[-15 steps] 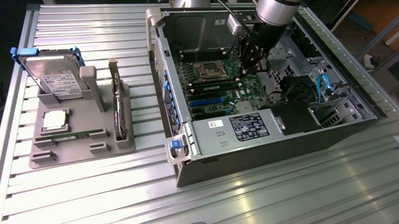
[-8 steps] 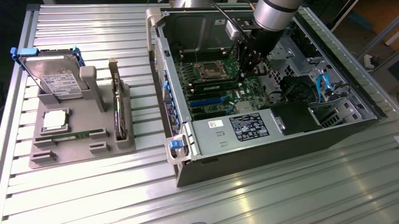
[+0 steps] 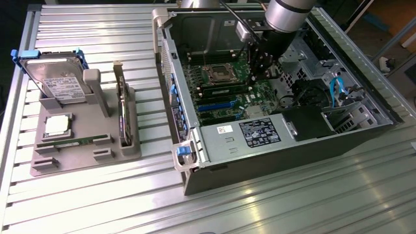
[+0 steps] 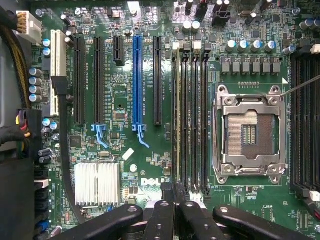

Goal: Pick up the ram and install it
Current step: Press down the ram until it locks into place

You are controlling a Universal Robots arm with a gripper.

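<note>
The ram (image 4: 176, 115), standing in the row of slots (image 4: 197, 115) beside the empty chip socket (image 4: 249, 132), is likely being pushed home by the closed hand (image 4: 175, 201) held at one end of it, so a straight, gentle push is being called for.

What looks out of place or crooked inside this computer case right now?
Nothing stands out. The ram runs straight along its slot, parallel to the empty slots beside it, with the gripper shut at its end. The processor socket is empty but looks intact.
</note>
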